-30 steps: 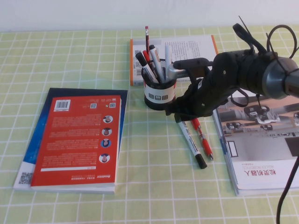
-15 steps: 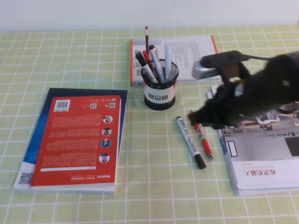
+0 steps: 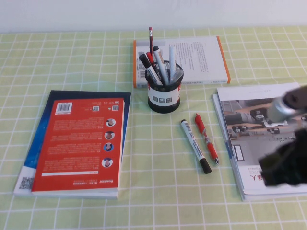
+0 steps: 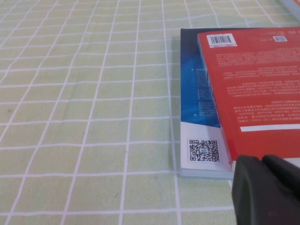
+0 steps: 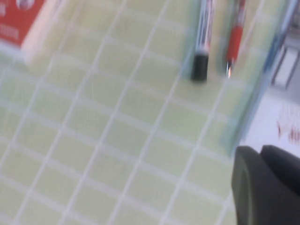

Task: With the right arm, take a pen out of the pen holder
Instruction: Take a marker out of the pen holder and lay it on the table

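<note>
Logging right gripper (image 5: 260, 154) pressed together, empty, above magazine (image 3: 254, 120) on green checked cloth (image 3: 158, 191); left gripper (image 4: 262, 161) pressed together beside red book (image 4: 253, 84).

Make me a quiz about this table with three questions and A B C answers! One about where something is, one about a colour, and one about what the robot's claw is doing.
1. Where is the marker?
A. on the floor
B. on the table beside the red pen
C. under a book

2. What colour is the book lying on the blue book?
A. green
B. white
C. red

3. What is the right gripper, over the magazine, doing?
A. shut, holding nothing
B. wide open
C. gripping a pen

Answers:
1 B, it lies flat next to the red pen.
2 C, the red book covers most of the blue one.
3 A, its fingers meet with no pen between them.
The left gripper, also shut, sits by the red book's corner.
</note>
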`<state>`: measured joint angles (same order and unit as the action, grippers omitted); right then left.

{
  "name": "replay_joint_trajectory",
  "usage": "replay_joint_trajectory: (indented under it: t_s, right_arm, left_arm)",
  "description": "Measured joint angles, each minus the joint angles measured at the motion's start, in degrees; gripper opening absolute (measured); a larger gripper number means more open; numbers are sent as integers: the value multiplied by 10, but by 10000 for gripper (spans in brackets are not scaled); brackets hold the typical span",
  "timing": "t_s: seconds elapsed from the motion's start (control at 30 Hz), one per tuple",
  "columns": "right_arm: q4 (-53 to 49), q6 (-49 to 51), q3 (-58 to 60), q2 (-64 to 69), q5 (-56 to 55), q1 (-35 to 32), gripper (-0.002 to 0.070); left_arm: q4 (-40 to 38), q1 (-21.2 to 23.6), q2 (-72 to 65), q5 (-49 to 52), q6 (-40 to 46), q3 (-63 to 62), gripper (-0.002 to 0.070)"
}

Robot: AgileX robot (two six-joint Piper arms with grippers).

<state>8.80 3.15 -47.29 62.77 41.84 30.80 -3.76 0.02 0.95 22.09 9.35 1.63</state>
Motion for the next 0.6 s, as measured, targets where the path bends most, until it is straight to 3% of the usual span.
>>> replay_joint_trajectory:
  t_s: [0.27,0.47,0.6]
  right_arm:
    - [-6,-97,4,-75,92,0,-12]
    - [-13,-115,10,-96,87,0,-12]
    - [-23,-117,48,-123,15,-17,-12]
  left_arm:
    - [0,0,0,0,0,0,-5]
    - [0,0,0,0,0,0,-5]
    - [0,0,0,0,0,0,-5]
